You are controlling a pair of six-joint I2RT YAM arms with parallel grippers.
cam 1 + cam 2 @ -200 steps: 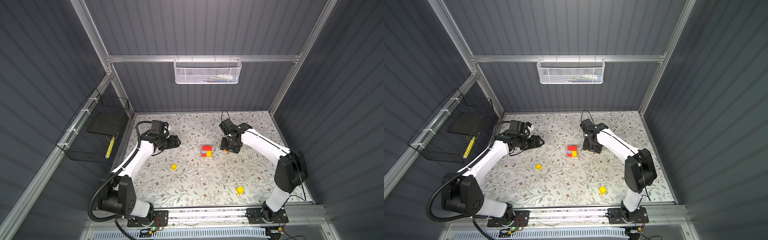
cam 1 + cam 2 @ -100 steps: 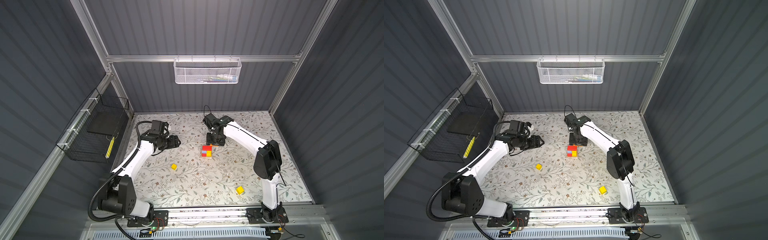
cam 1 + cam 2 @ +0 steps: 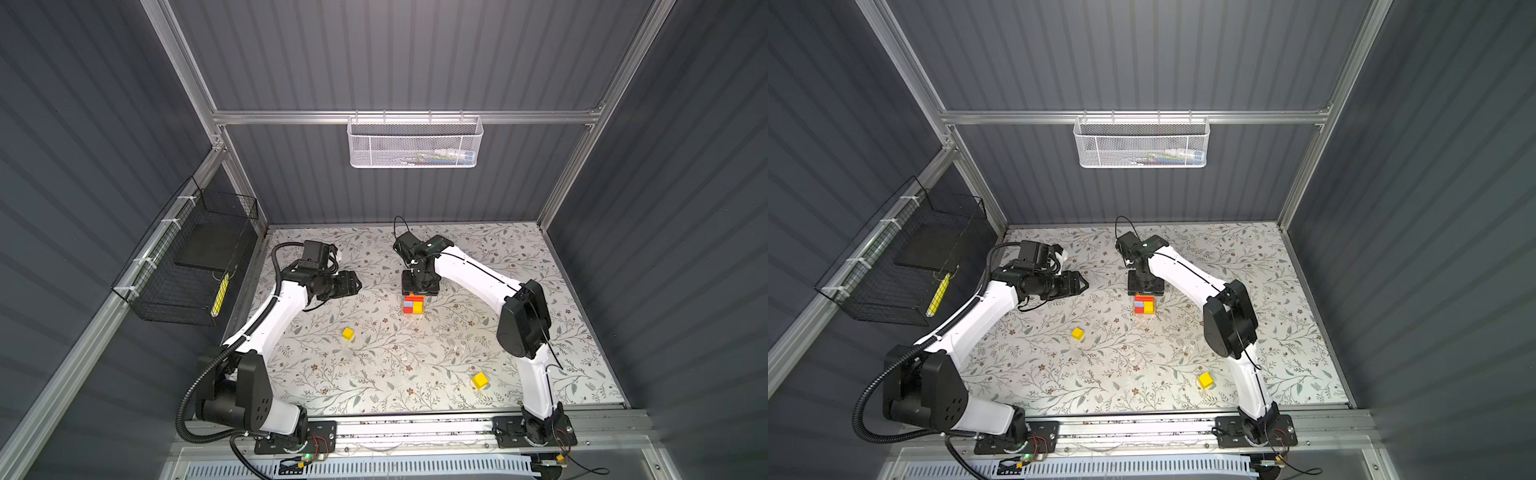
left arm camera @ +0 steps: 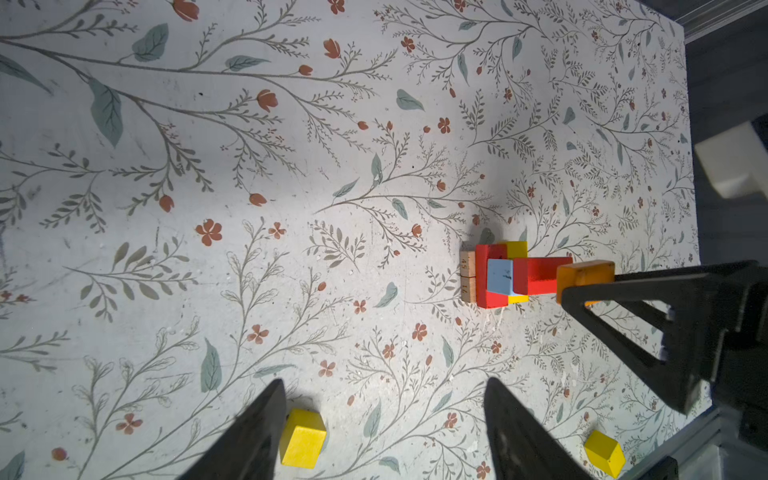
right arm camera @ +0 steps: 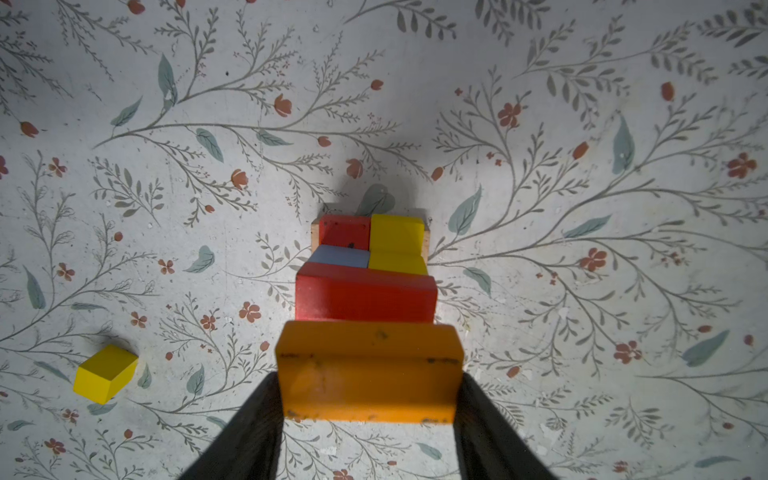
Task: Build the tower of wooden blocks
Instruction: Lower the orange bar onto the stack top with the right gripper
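Note:
The tower (image 3: 412, 305) (image 3: 1144, 306) stands mid-table: a bare tan base (image 4: 467, 276), then red, light-blue and yellow blocks, with a red brick (image 5: 365, 291) on top. My right gripper (image 3: 419, 286) (image 3: 1145, 288) (image 5: 370, 379) points down over it, shut on an orange brick (image 5: 370, 357) (image 4: 584, 272) held just above the red brick; I cannot tell whether they touch. My left gripper (image 3: 353, 282) (image 3: 1079, 285) (image 4: 384, 382) hovers open and empty to the left of the tower. Two loose yellow cubes lie nearer the front, one at left (image 3: 348, 333) (image 3: 1077, 333) (image 4: 302, 438) and one at right (image 3: 479, 380) (image 3: 1205, 380) (image 4: 604, 459).
A black wire basket (image 3: 187, 266) hangs on the left wall and a white mesh basket (image 3: 415, 143) on the back rail. The floral mat (image 3: 415, 374) ends at a metal rail along the front.
My right arm has swung left with the orange brick, from beside the tower to directly over it. The left arm has not moved.

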